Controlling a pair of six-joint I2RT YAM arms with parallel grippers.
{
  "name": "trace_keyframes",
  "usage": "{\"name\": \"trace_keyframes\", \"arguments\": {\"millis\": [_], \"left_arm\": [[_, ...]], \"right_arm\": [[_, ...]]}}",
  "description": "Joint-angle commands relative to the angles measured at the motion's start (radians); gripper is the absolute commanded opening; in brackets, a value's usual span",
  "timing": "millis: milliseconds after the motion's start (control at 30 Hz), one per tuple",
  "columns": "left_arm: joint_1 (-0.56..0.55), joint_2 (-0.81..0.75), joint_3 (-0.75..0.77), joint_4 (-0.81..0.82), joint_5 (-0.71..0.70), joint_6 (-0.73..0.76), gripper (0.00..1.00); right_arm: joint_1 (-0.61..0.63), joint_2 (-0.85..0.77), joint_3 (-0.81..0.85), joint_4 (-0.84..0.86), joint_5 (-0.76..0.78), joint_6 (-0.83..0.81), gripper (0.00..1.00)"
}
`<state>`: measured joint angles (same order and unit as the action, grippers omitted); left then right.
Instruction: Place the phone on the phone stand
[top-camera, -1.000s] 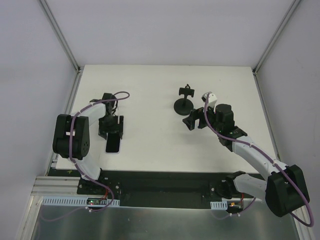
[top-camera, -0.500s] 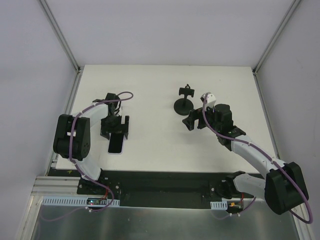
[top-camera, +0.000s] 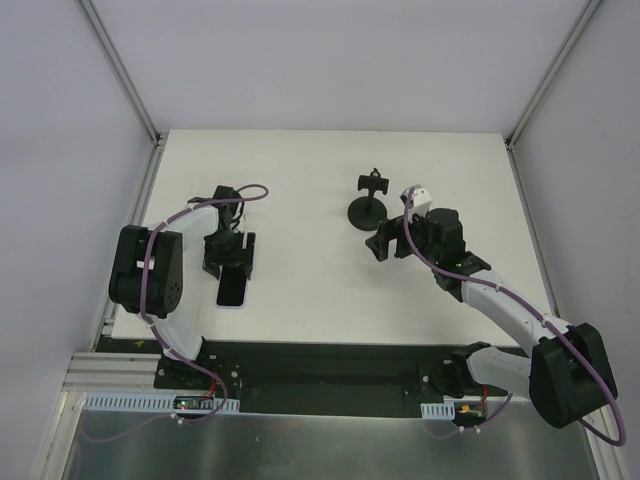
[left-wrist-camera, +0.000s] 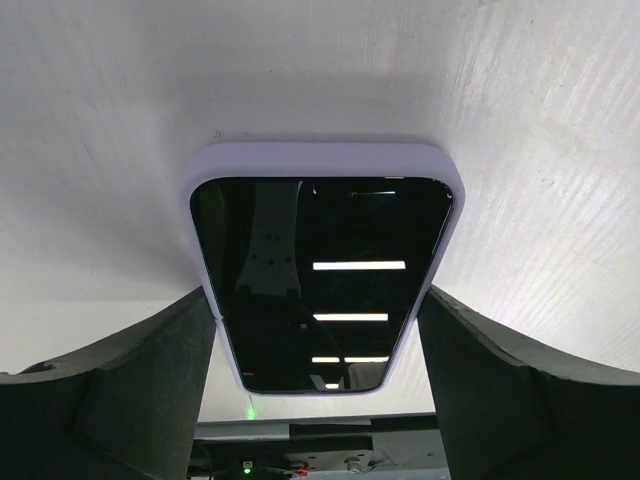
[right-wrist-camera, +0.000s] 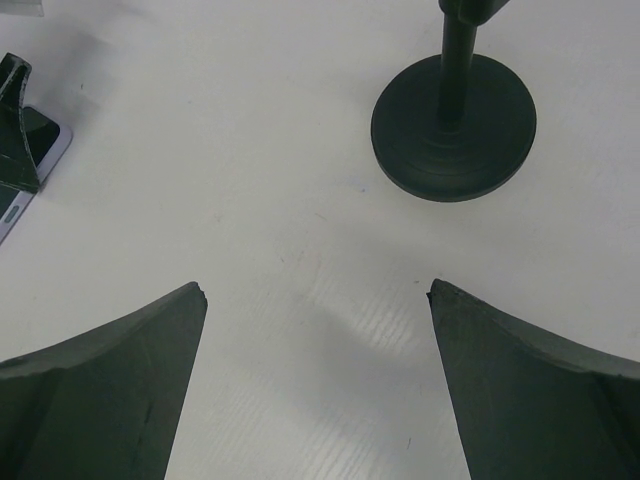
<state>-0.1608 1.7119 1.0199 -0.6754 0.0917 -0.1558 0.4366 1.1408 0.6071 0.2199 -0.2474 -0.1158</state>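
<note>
The phone (top-camera: 232, 291) lies flat on the white table at the left, black screen up with a pale rim. In the left wrist view the phone (left-wrist-camera: 320, 270) fills the middle. My left gripper (top-camera: 228, 256) stands over its far end. In its own view the left gripper (left-wrist-camera: 318, 297) has a fingertip against each long edge of the phone. The phone stand (top-camera: 367, 206) stands upright at centre right, with its disc base (right-wrist-camera: 453, 125) in the right wrist view. My right gripper (top-camera: 388, 241) is open and empty just in front of the stand. It (right-wrist-camera: 318, 290) hovers over bare table.
The phone's corner (right-wrist-camera: 25, 165) and a left finger show at the left edge of the right wrist view. The table (top-camera: 300, 180) ends at an aluminium frame and white walls on the left, right and back. The arm bases stand along the near edge.
My left gripper widened over the phone, then narrowed until its fingertips met the phone's long edges. The phone shifted slightly right. My right gripper stayed in place near the stand.
</note>
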Motion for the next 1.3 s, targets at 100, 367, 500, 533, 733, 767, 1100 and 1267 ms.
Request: {"name": "trace_keyframes", "arguments": {"millis": [100,367,500,533,733,767,1100,1267], "left_arm": [[-0.048,0.048,0.008,0.028,0.040,0.005,0.62],[-0.048,-0.011,0.020,0.043,0.108,0.013,0.15],[-0.049,-0.066,0.002,0.063,0.157,-0.001,0.00],[-0.051,-0.087,0.002,0.066,0.164,-0.007,0.00],[-0.051,-0.196,-0.020,0.109,0.224,-0.071,0.00],[-0.051,-0.211,-0.021,0.112,0.230,-0.080,0.00],[-0.060,-0.414,0.008,0.168,0.289,-0.260,0.00],[-0.135,-0.423,0.042,0.247,0.352,-0.356,0.00]], "right_arm": [[0.010,-0.013,0.029,0.003,0.085,-0.001,0.96],[0.031,-0.004,0.042,-0.016,0.172,0.010,0.96],[0.054,-0.006,0.017,0.036,0.220,-0.008,0.96],[0.062,0.008,0.026,0.013,0.232,-0.004,0.96],[0.099,0.046,0.068,-0.007,0.289,0.022,0.96],[0.103,0.046,0.072,-0.005,0.289,0.030,0.96],[0.318,0.028,0.091,-0.031,0.352,0.113,0.96],[0.441,0.048,0.077,0.088,0.367,0.244,0.97]]}}
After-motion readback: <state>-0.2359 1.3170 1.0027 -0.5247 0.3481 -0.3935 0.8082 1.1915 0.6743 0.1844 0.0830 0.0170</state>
